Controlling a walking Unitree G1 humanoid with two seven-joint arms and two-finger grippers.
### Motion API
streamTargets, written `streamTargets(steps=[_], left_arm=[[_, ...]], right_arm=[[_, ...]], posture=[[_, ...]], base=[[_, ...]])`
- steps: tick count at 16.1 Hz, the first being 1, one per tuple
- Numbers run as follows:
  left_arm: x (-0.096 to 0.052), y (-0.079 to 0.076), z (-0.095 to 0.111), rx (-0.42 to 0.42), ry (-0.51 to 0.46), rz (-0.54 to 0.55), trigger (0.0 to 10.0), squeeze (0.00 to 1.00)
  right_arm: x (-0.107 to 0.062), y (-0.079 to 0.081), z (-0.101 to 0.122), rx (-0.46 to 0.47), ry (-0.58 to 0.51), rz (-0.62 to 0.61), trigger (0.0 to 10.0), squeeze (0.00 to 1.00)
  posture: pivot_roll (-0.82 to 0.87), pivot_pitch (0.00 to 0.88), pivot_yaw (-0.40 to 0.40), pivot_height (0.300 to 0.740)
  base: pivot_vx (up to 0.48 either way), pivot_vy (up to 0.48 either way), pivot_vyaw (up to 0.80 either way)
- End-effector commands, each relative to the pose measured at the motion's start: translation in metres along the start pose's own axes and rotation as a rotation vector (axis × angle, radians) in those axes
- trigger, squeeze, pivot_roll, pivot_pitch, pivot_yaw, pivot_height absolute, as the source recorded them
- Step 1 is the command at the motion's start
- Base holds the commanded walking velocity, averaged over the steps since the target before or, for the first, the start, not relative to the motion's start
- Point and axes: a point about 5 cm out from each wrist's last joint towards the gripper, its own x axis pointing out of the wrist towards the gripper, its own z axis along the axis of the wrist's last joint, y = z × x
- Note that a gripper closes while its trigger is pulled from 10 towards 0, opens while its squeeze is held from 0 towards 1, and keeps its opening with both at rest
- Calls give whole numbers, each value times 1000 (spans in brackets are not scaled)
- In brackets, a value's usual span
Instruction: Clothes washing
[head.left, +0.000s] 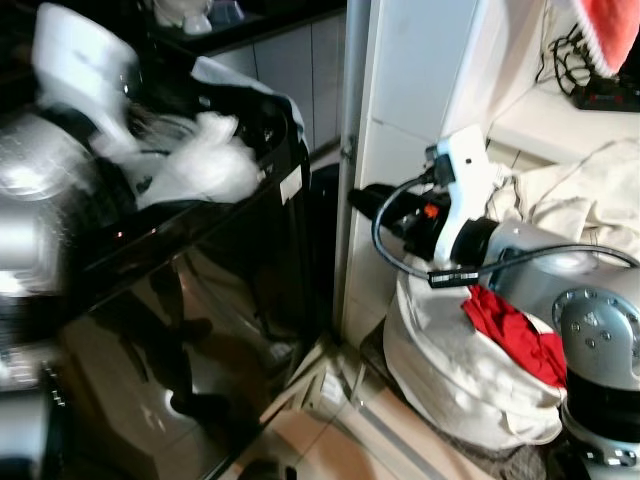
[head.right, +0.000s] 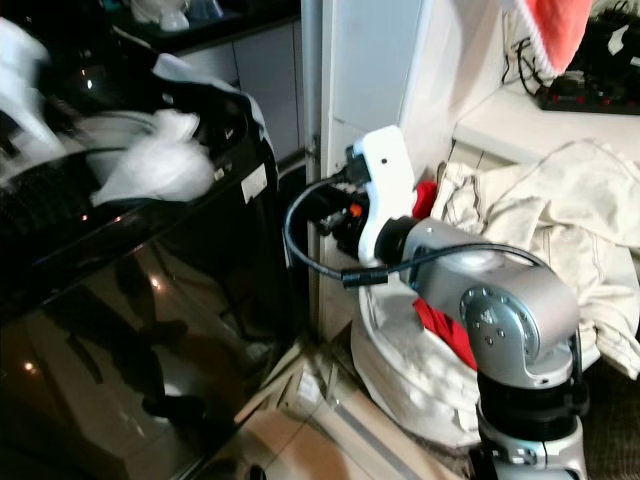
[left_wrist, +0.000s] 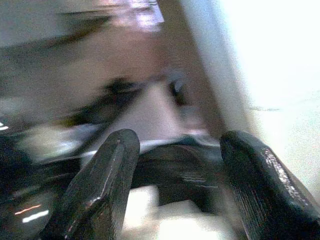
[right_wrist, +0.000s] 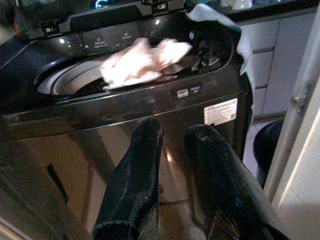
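Silver right arm (head.right: 500, 300) with screwed round joint, white wrist housing, looping black cable, long black fingers (right_wrist: 135, 185).

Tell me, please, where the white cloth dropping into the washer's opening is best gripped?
Grip the white cloth at its raised, bunched middle, coming from above. It is dropping crumpled into the washer, partly over the drum, so the humped folds offer the easiest pinch.

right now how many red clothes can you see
2: a red crumpled garment in the white fabric laundry bag under the right arm, and a red fuzzy cloth hanging at top right. More may be buried.
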Motion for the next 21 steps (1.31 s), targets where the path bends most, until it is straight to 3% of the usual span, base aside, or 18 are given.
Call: streamTargets(steps=[1, 4, 5, 6, 8, 9, 12, 14, 16, 21], left_arm=[[6, -27, -8, 2, 20, -170, 10000, 0], [17, -57, -21, 16, 59, -291, 10000, 0], [22, -62, -24, 46, 62, -284, 10000, 0], [27, -66, -20, 19, 23, -265, 10000, 0], [37, -79, -10, -124, -128, -173, 10000, 0], [38, -89, -17, -201, -137, -165, 10000, 0], [39, -104, -33, -212, -73, -159, 10000, 0], [39, -114, -44, -186, -17, -166, 10000, 0], [31, -121, -51, -157, 4, -233, 10000, 0], [15, -138, -47, -207, -6, -421, 10000, 0]], right_arm=[[-2, -3, 0, -14, -7, -12, 10000, 0], [-6, -7, 0, -30, -11, -41, 10000, 0], [-9, -9, -1, -35, -11, -55, 10000, 0], [-11, -12, -1, -38, -14, -82, 10000, 0], [-15, -45, -6, -117, 37, -387, 10000, 0], [-19, -69, -14, -116, 88, -566, 10000, 1000], [-26, -105, -19, -127, 127, -742, 10000, 1000], [-44, -151, -33, -159, 232, -925, 10000, 1000], [-61, -179, -53, -123, 317, -1018, 10000, 1000], [-65, -190, -73, -64, 376, -1047, 10000, 1000]], posture=[[66, 0, 52, 740], [47, 0, 70, 740], [38, 0, 80, 740], [38, 0, 80, 740], [16, 0, 96, 740], [1, 0, 107, 740], [-7, 0, 113, 740], [-6, 0, 99, 740], [1, 0, 90, 740], [28, 0, 67, 740]], base=[[0, 0, 0], [0, 0, 0], [0, 0, 0], [0, 0, 0], [0, 0, 0], [0, 0, 0], [0, 0, 0], [0, 0, 0], [0, 0, 0], [0, 0, 0]])
